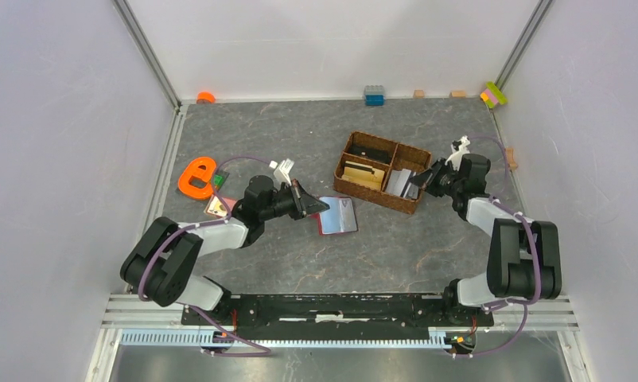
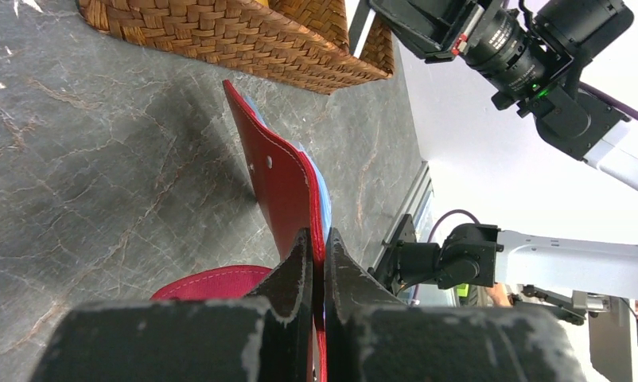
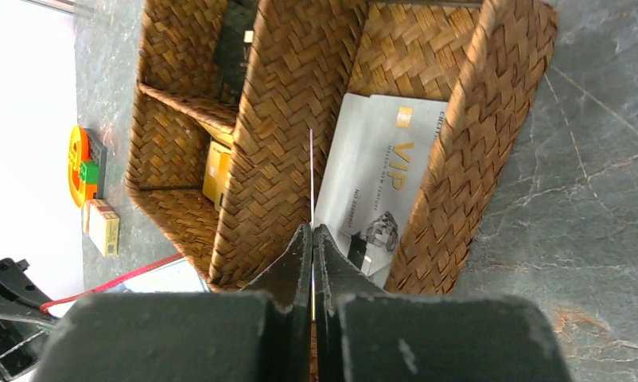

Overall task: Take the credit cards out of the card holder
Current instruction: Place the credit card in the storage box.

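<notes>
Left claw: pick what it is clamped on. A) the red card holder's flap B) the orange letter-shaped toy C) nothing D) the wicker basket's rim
A: the left wrist view shows the left claw shut on the upright red flap of the card holder.

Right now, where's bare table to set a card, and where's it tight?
Free: table between the card holder and the arm bases, plus the far strip beyond the basket. Crowded: from the orange piece to the card holder.

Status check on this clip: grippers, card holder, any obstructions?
Left gripper shut on dark red leather-like card holder flap, light blue card inside. Right gripper shut on thin edge-on card over brown wicker basket. Nothing blocking.
</notes>
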You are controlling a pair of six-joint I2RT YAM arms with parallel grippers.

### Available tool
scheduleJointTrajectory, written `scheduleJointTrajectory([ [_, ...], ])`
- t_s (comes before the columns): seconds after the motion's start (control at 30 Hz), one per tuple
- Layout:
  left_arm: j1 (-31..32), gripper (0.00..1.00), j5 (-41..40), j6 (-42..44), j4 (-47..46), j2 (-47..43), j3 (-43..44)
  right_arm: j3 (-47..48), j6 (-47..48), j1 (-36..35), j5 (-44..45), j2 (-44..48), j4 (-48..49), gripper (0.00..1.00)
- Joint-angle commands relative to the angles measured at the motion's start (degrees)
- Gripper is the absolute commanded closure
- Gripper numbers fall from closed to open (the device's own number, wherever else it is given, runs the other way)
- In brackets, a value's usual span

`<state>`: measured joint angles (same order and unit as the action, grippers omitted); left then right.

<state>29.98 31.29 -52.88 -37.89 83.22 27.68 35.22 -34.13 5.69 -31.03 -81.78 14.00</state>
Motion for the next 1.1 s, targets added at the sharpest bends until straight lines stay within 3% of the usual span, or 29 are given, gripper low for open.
scheduleJointTrajectory([
  [0.0,-0.1,0.98,-2.0,4.1,1.5,-2.9,2.4,2.1,-0.1,0.2,-0.4,-2.4,1.6,1.0],
  [0.27,-0.1,0.98,-3.3,5.3,4.3,-4.0,2.8,3.3,-1.9,-0.8,-1.4,-4.4,3.7,0.98],
  [0.43,-0.1,0.98,-4.9,6.8,7.9,-5.0,3.4,3.1,-1.2,-1.3,-0.2,-2.7,2.5,0.73],
  [0.67,-0.1,0.98,-5.4,7.3,9.4,-5.5,3.7,2.3,2.3,-4.1,6.3,10.5,-3.0,0.58],
  [0.87,-0.1,0.98,-3.1,4.5,4.9,-4.6,2.7,-0.6,5.3,-13.6,9.5,22.0,-3.4,0.48],
  [1.07,-0.1,0.98,-2.1,3.0,2.5,-4.5,2.0,-7.4,9.1,-18.6,13.4,31.5,-0.2,0.26],
])
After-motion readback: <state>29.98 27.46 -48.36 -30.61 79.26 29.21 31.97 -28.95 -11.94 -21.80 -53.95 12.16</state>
